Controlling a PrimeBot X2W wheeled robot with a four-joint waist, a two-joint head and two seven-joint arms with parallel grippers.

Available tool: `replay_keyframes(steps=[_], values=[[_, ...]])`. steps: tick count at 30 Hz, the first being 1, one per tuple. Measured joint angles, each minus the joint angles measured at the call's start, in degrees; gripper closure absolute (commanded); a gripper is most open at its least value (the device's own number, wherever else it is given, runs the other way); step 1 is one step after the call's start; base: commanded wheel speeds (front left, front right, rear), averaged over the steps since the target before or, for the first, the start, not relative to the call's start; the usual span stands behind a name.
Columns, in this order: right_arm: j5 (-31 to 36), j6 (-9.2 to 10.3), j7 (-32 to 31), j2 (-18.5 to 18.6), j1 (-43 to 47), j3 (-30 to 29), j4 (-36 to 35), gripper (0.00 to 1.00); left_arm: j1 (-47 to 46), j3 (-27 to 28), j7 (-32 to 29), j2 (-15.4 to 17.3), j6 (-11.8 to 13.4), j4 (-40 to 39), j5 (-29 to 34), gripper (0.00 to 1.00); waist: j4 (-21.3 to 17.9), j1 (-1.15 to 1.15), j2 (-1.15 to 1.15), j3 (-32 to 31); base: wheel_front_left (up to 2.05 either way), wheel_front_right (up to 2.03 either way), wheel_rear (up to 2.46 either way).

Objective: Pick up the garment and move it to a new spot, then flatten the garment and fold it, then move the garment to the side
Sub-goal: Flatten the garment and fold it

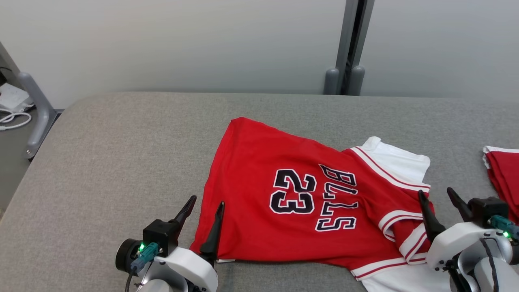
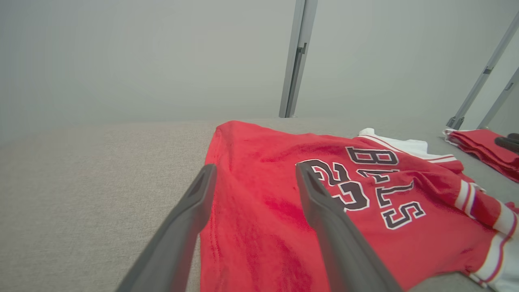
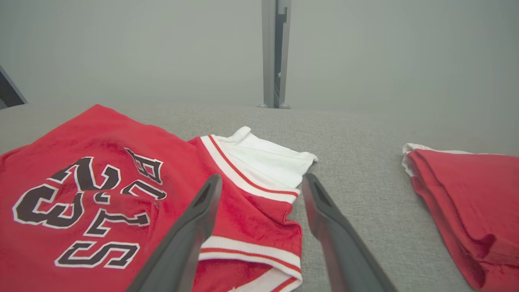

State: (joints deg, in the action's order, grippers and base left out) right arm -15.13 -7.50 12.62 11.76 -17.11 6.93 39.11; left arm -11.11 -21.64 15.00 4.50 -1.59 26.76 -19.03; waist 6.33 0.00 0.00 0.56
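The garment (image 1: 292, 194) is a red jersey with white sleeves, a black "23" and lettering. It lies spread on the grey table (image 1: 121, 162), its hem to the left and its neck end to the right. My left gripper (image 1: 204, 205) stands open at the jersey's lower left corner, one finger over the cloth edge, one over bare table. The wrist view shows the garment (image 2: 365, 202) between and beyond the left gripper (image 2: 255, 174). At the jersey's right sleeve my right gripper (image 1: 440, 196) is open and holds nothing. Its own view shows the gripper (image 3: 261, 182) straddling the garment (image 3: 101, 190) at the sleeve edge.
A second, folded red garment (image 1: 505, 174) lies at the table's right edge, also seen as a red stack (image 3: 466, 194). A grey post (image 1: 348, 48) stands behind the table. A grey rail (image 1: 38, 109) and white cables are off the left end.
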Motion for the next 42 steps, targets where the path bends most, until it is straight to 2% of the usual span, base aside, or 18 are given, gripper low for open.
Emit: replay_keyframes(steps=[9,17,18,19,20,26,36,42], values=[[-2.31,0.00,0.24,3.15,-9.18,1.42,14.41,0.00,-1.89,0.89,0.00,-0.69,-1.40,-0.10,1.37,0.00,3.57,0.00,0.00,4.38,0.00,0.00,0.00],[-5.92,0.00,0.07,2.97,-13.73,1.16,22.75,0.00,-2.71,1.77,0.00,-1.26,-1.90,0.33,1.51,0.00,5.46,0.00,0.00,6.83,0.00,0.00,0.00],[-7.00,0.00,-0.33,2.52,-13.97,1.30,23.19,0.20,-2.79,1.80,0.00,-1.34,-1.96,0.46,1.58,0.00,5.52,0.00,0.00,6.96,0.00,0.00,0.00],[-7.84,0.00,-0.54,2.32,-14.10,1.74,23.43,0.66,-2.91,1.81,0.00,-1.44,-1.97,0.55,1.67,0.00,5.57,0.00,0.00,7.09,0.00,0.00,0.00],[-8.12,0.00,-0.54,2.32,-14.21,2.56,23.43,1.00,-3.00,1.83,0.00,-1.44,-2.18,0.60,1.76,0.00,5.64,0.00,0.00,7.23,0.00,0.00,0.00],[-10.00,0.00,0.29,3.93,-16.35,5.47,22.32,1.00,-3.59,2.05,0.00,-1.55,-2.38,0.58,1.82,0.00,5.92,0.00,0.00,8.31,0.00,0.00,0.00],[-8.84,0.00,1.19,11.31,-28.70,11.51,21.38,1.00,-5.10,1.75,0.00,-1.65,-2.90,0.13,1.86,0.00,7.01,0.00,0.00,11.00,0.00,0.00,0.00],[-6.19,0.00,0.94,16.08,-37.18,14.59,23.47,1.00,-6.08,-0.07,0.00,-1.68,-2.88,-0.55,0.38,0.00,9.05,0.00,0.00,12.87,0.00,0.00,0.00]])
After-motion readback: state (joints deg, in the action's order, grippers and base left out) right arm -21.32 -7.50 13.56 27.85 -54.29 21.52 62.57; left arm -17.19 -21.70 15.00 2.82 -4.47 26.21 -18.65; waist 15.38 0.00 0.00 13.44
